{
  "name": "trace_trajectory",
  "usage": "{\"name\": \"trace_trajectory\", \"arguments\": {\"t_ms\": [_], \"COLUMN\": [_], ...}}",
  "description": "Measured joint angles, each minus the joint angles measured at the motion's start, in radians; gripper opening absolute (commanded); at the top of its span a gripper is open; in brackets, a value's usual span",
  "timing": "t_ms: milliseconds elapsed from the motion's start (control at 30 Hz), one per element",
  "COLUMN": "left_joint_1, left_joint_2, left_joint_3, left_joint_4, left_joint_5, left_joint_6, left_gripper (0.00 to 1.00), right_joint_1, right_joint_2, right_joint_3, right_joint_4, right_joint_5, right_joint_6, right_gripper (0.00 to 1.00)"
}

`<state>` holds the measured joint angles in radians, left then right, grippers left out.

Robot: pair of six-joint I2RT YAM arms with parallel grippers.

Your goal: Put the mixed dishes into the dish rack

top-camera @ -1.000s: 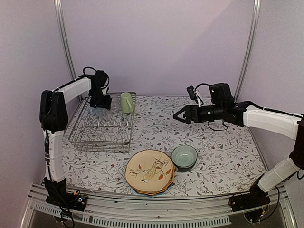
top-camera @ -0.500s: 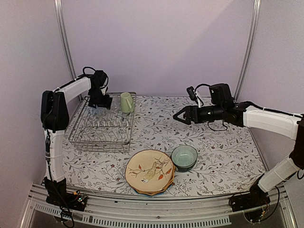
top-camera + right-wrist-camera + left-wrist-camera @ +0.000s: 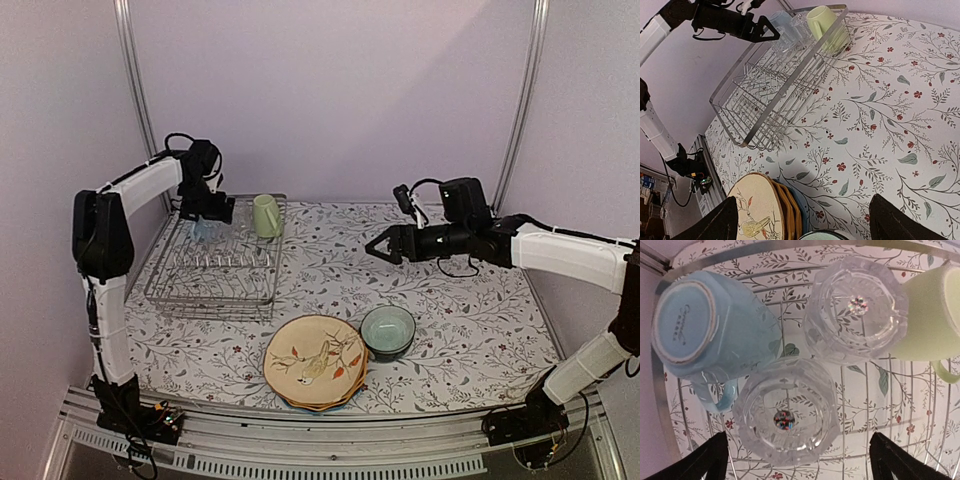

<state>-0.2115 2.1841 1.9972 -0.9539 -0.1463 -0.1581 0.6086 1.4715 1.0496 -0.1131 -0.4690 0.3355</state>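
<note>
**Cups racked; plates and bowl still out**

Top view: the left pincer [image 3: 207,215] hangs over the far left corner of the dish rack [image 3: 215,268]; the pale yellow-green mug [image 3: 266,215] sits at the rack's far right corner; the right pincer [image 3: 372,248] hovers spread and empty over the worktop [image 3: 470,320], well apart from the rack; the scalloped plates [image 3: 315,362] lie stacked near the front edge, with the teal bowl [image 3: 388,331] just beside them, touching or not I cannot tell.

Left wrist view: the fingers [image 3: 710,460] stand wide apart, released, gripping nothing; below them, mouth-down, the light blue mug [image 3: 695,327], the nearer clear glass [image 3: 785,412] and the farther clear glass [image 3: 857,312] crowd close together; a sideways exit could clip a glass and knock it into its neighbour; straight up looks the safer way out.

Right wrist view: the rack's tine rows look vacant, leaving room for plates; the stack lies close to the worktop's front edge, so a sliding grasp might push it off.
</note>
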Motion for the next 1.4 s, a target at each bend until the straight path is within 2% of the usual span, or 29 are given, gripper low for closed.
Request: {"name": "trace_trajectory", "arguments": {"t_ms": [200, 400, 567, 667, 800, 933, 1100, 1400], "left_joint_1": [-0.017, -0.098, -0.177, -0.267, -0.441, -0.566, -0.632, -0.793], "left_joint_2": [-0.25, -0.632, -0.793, -0.906, -1.084, -1.218, -1.249, -1.163], "left_joint_3": [-0.163, -0.496, -0.705, -0.865, -1.076, -1.217, -1.302, -1.397], "left_joint_4": [0.077, 0.297, 0.432, 0.498, 0.569, 0.617, 0.632, 0.705], "left_joint_5": [0.03, 0.072, 0.145, 0.173, 0.188, 0.161, 0.106, 0.021], "left_joint_6": [-0.006, -0.028, -0.076, -0.121, -0.214, -0.31, -0.382, -0.502], "left_gripper": [1.0, 1.0, 0.96, 0.94, 0.89, 0.87, 0.84, 0.77], "right_joint_1": [0.018, 0.113, 0.195, 0.236, 0.279, 0.309, 0.321, 0.323], "right_joint_2": [-0.004, -0.016, 0.02, 0.069, 0.15, 0.23, 0.286, 0.32], "right_joint_3": [-0.004, 0.0, 0.045, 0.082, 0.134, 0.186, 0.215, 0.236], "right_joint_4": [-0.087, -0.202, -0.29, -0.325, -0.372, -0.407, -0.444, -0.477], "right_joint_5": [0.082, 0.147, 0.159, 0.16, 0.162, 0.175, 0.178, 0.16], "right_joint_6": [-0.03, -0.098, -0.158, -0.187, -0.22, -0.241, -0.253, -0.272], "right_gripper": [0.88, 0.79, 0.74, 0.72, 0.68, 0.64, 0.58, 0.46]}}
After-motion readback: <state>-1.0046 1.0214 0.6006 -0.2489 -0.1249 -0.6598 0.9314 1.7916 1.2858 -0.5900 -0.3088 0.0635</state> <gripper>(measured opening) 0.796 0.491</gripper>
